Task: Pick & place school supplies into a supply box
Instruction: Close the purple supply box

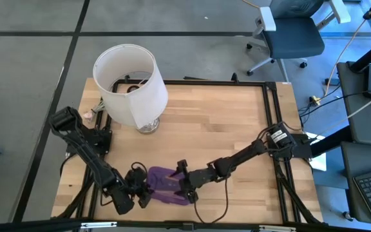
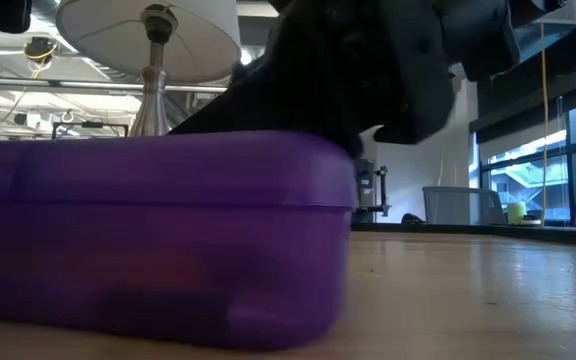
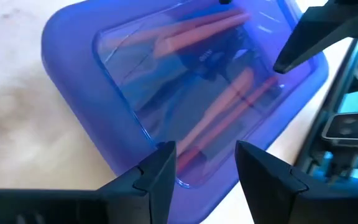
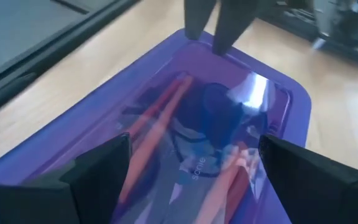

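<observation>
Supplies sit inside the supply box (image 1: 166, 185), which lies at the near edge of the table (image 1: 224, 129), between your two arms; its lid is down, so you see the contents only through the clear purple top. In the left wrist view you can count about four orange-looking pencils (image 3: 225, 106) lying lengthwise, though the tint makes the count unsure. The right wrist view adds one pair of scissors (image 4: 219, 115), its rounded handle just under the lid, plus some darker shapes you cannot separate into pens.

Your left gripper (image 3: 205, 165) hovers over one short end of the box with its fingers spread apart, holding nothing. Your right gripper (image 4: 191, 171) is over the opposite end, its fingers set wide at either side of the lid, also empty. You probably have them at opposite ends so that one steadies the case while the other presses the lid shut; judged from this, packing looks nearly done.

Farther back stands one white lamp (image 1: 133, 87), well apart from the box, and no loose supplies show on the wood
</observation>
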Robot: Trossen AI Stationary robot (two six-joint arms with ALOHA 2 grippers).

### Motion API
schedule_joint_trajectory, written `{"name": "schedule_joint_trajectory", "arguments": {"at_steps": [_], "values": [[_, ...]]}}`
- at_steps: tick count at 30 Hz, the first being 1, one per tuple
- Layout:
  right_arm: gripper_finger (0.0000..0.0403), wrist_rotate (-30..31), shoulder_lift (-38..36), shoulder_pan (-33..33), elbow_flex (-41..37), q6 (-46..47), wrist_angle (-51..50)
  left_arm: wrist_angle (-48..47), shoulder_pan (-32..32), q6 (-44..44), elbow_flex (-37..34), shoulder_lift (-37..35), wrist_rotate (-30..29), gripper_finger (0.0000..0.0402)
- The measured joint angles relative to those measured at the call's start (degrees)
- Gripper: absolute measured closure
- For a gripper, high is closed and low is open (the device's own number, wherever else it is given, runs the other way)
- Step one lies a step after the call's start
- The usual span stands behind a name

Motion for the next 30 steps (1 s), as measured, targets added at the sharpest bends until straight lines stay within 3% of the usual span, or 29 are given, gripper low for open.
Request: {"name": "schedule_joint_trajectory", "arguments": {"at_steps": [8,22,30], "values": [[0.0044,-2.2,-0.4,0.1,0.2,-3.9,-3.4,8.1,0.0,0.4,-0.3,0.3,2.0,0.0242],[0.0044,-1.8,-3.6,0.1,0.1,-4.4,-8.9,12.1,0.0,-3.0,-0.3,1.0,4.2,0.0242],[0.0044,-1.8,-7.1,0.7,-0.4,-3.9,-11.2,17.3,-0.6,8.2,-0.3,-1.1,3.0,0.0242]]}}
